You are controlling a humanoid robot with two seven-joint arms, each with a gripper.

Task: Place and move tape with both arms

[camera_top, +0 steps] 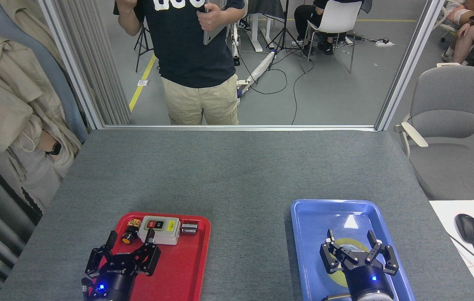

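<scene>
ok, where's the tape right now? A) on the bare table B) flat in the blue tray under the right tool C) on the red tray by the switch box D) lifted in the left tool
B: the tape lies flat in the blue tray, mostly hidden under the open right tool.

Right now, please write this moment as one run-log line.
tape: flat in blue tray | right hand: open above tape | left hand: open over red tray
</scene>
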